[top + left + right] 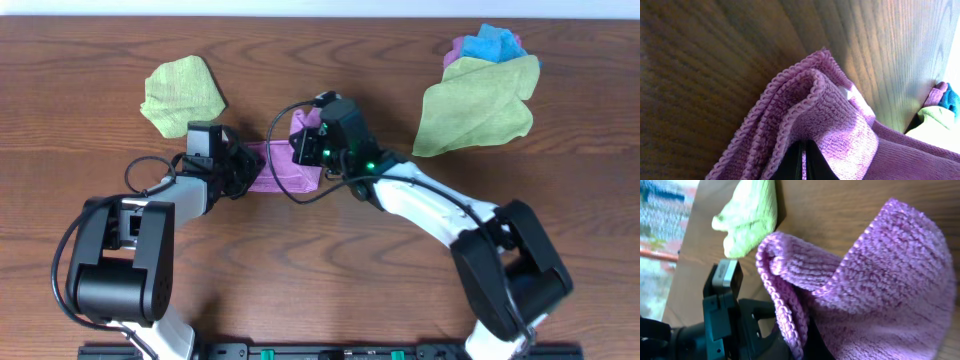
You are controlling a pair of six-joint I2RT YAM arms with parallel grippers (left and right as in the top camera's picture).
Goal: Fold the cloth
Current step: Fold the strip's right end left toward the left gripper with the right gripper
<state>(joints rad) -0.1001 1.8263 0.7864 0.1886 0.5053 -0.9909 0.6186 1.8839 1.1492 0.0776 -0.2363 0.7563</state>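
Observation:
The purple cloth (285, 172) lies bunched on the wooden table between my two grippers. My left gripper (243, 163) is shut on its left edge; in the left wrist view the dark fingers (803, 162) pinch a fold of the purple cloth (840, 115). My right gripper (305, 140) is shut on the cloth's right corner and holds it raised; in the right wrist view the purple cloth (875, 285) drapes over the finger (812, 345). The two grippers are close together.
A green cloth (182, 92) lies at the back left. A pile of green, blue and purple cloths (478, 100) lies at the back right. The left arm (725, 315) shows in the right wrist view.

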